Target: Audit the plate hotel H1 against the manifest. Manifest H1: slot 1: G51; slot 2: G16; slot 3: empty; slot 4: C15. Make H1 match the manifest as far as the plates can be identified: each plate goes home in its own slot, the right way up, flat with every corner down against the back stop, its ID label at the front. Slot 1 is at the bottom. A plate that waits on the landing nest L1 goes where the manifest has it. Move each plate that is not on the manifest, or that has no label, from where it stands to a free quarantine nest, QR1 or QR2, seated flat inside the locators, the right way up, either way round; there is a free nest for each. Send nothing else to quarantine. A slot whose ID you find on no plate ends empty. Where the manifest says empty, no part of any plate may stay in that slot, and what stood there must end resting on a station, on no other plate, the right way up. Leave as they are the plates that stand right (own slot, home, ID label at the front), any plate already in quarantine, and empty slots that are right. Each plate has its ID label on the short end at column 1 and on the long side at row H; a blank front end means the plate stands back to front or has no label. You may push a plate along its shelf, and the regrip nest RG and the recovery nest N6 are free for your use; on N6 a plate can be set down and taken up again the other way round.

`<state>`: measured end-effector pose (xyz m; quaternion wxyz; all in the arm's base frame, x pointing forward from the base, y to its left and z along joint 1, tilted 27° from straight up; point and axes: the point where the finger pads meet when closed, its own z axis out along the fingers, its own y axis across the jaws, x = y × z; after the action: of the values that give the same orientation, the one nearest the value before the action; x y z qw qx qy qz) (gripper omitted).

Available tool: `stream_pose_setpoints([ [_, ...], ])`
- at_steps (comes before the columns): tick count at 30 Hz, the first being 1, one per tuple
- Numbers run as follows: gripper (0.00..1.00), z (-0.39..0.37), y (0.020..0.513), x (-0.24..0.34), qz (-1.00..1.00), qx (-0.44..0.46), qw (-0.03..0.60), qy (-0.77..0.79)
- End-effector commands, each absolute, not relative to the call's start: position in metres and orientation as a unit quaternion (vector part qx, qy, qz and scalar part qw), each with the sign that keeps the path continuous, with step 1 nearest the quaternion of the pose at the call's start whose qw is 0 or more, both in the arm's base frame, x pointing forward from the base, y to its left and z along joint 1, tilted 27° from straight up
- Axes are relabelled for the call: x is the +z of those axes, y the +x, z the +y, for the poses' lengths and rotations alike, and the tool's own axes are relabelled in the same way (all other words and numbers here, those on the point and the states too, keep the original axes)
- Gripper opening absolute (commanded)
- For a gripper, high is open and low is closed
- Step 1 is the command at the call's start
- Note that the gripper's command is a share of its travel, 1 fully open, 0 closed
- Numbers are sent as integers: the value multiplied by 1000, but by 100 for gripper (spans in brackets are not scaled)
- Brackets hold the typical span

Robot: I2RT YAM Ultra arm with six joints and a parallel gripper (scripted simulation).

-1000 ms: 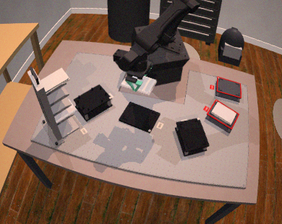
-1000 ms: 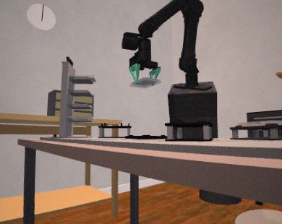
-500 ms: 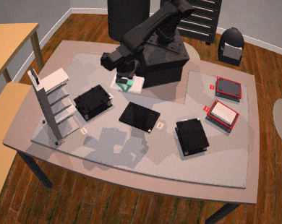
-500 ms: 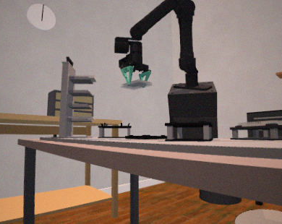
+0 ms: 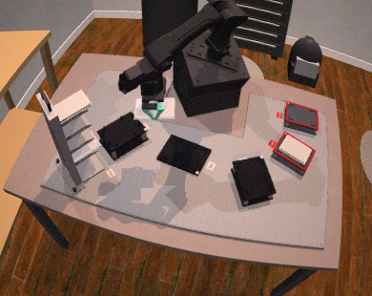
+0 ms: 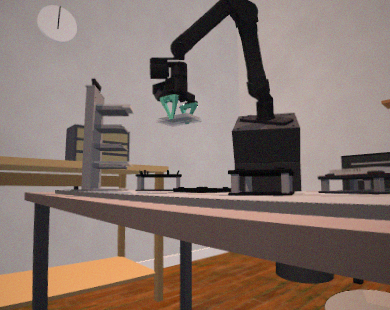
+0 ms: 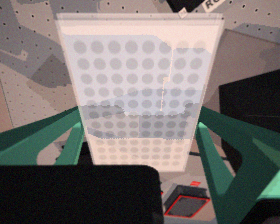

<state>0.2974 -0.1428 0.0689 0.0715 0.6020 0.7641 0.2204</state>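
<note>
My gripper hangs high above the table, next to the arm's black base, between the plate hotel and the base. Its green fingers are shut on the long sides of a white well plate. The plate is level and in the air, as the side view shows. The hotel H1 stands at the table's left. A white plate lies on its top shelf. I cannot tell what the lower shelves hold. I read no label on the held plate.
Two red-edged quarantine nests stand at the far right: one is empty, the other holds a white plate. A raised black nest, a flat black pad and another raised black nest lie across the middle.
</note>
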Motion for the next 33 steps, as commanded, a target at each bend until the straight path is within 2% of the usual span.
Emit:
stream_pose_setpoints([
  [1,86,-155,299,76,788,215,96,569],
  [33,86,-248,290,48,903,184,146,359],
])
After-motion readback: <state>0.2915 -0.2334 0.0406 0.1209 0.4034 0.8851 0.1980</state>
